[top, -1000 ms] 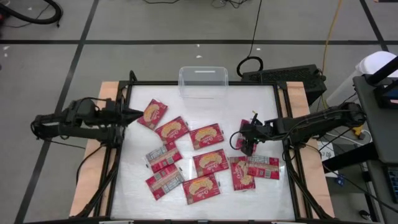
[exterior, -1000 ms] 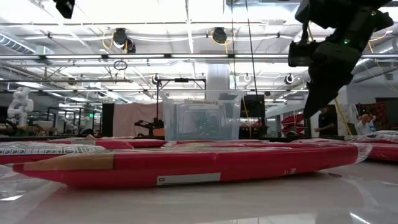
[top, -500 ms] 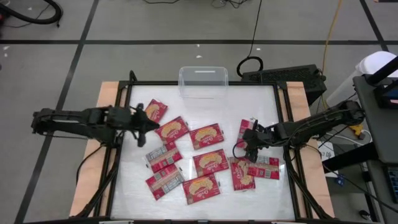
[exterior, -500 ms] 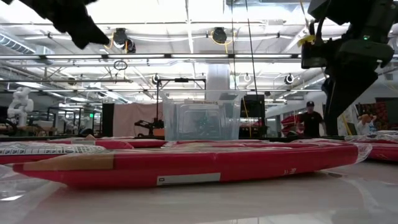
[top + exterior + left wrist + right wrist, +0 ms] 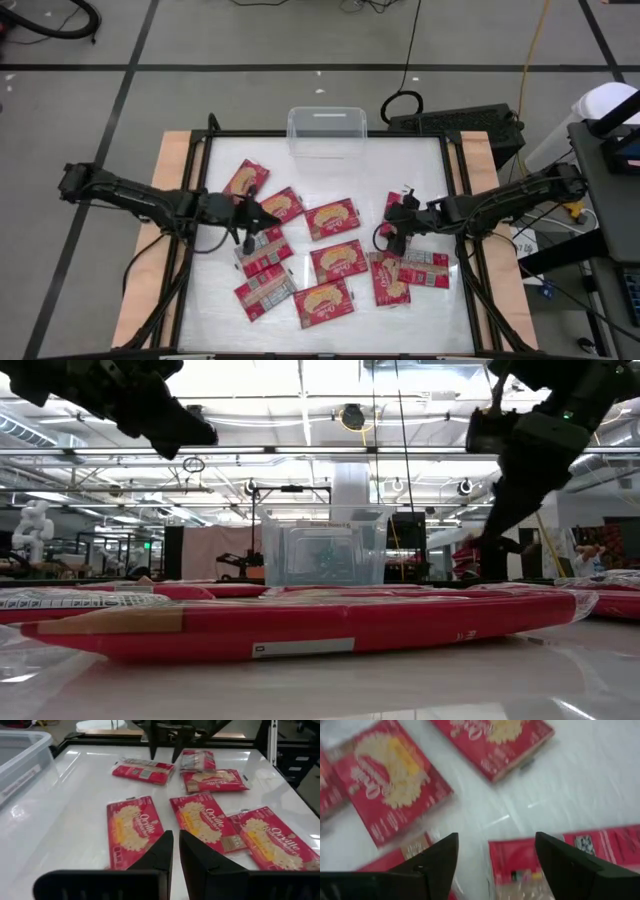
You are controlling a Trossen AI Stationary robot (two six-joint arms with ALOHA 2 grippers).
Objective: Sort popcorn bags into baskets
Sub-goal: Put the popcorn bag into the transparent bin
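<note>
red popcorn bags lie flat (some label-up); left fingers nearly together, right fingers spread wide.

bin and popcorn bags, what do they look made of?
Bin: clear, glossy rigid plastic by the look; the floor shows through its walls. Popcorn bags: probably thin printed film or paper under a shiny clear wrap; highlights and crinkles show in the left wrist view.
</note>
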